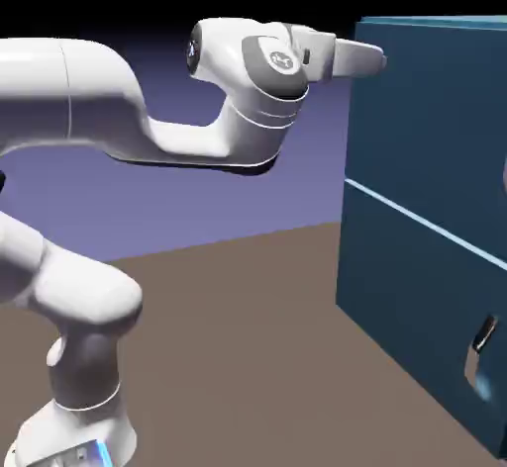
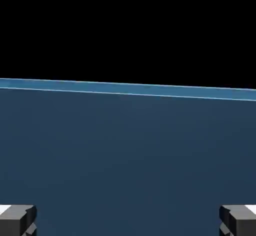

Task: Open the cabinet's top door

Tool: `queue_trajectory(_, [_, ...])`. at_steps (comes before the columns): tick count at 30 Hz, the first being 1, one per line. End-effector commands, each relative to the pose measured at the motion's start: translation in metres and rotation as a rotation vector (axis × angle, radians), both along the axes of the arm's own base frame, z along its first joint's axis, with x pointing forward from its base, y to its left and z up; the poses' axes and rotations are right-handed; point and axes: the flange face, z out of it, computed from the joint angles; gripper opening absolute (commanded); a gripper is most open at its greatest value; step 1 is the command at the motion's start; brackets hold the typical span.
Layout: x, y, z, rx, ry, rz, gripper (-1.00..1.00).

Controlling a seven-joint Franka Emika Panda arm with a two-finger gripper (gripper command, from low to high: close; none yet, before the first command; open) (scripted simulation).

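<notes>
Exterior view: white two-finger tool (image 1: 374,56) level at the upper edge of the large dark teal-blue boxy cabinet (image 1: 416,208), toward 3 o'clock. Hand view: tool (image 2: 128,220) fingers stand wide apart, holding nothing, facing the flat dark-blue top door (image 2: 128,150).

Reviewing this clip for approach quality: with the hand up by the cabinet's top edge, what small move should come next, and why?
Probably shift the open gripper along the top door to find its handle. The hand view shows only flat blue panel and the cabinet's top edge between the wide-apart fingertips, no handle. In the exterior view the only handle clearly seen is the lower panel's handle.
</notes>
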Motion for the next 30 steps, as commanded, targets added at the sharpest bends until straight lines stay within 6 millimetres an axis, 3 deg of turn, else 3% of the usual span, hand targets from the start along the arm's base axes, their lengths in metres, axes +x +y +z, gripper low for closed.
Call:
queue_trajectory(1, [0.001,-0.006,0.0,0.003,-0.011,-0.001,0.0])
queue_trajectory(7, [0.01,-0.042,-0.006,0.022,-0.065,-0.009,0.0])
queue_trajectory(14, [0.028,-0.088,-0.03,0.039,-0.098,-0.025,0.0])
queue_trajectory(20, [0.05,-0.129,-0.064,0.048,-0.1,-0.043,0.0])
queue_trajectory(30, [0.09,-0.188,-0.139,0.043,-0.058,-0.074,0.0])
